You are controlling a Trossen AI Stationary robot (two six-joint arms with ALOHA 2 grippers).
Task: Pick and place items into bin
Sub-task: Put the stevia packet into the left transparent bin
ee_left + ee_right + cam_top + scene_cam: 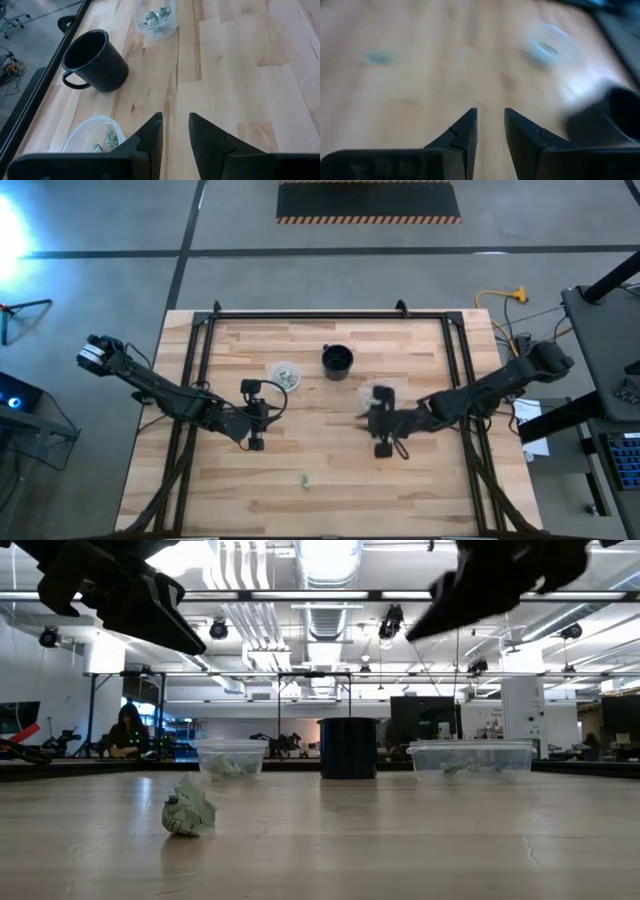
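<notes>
One crumpled pale green item point(304, 479) lies alone on the wooden table near its front edge; it also shows in the low view point(189, 810) and as a blur in the right wrist view point(377, 58). More items lie in two clear bins. My left gripper point(262, 412) hovers open and empty left of centre, above the table, and shows in the left wrist view point(175, 131). My right gripper point(366, 418) hovers open and empty right of centre, beside the right bin point(380, 392), and shows in the right wrist view point(490, 126).
A black mug point(337, 361) stands at the far centre, between the left clear bin point(285, 375) and the right one. The left wrist view shows the mug point(95, 60) and both bins point(156, 17) point(92, 140). Black frame rails run along the table's sides and far edge.
</notes>
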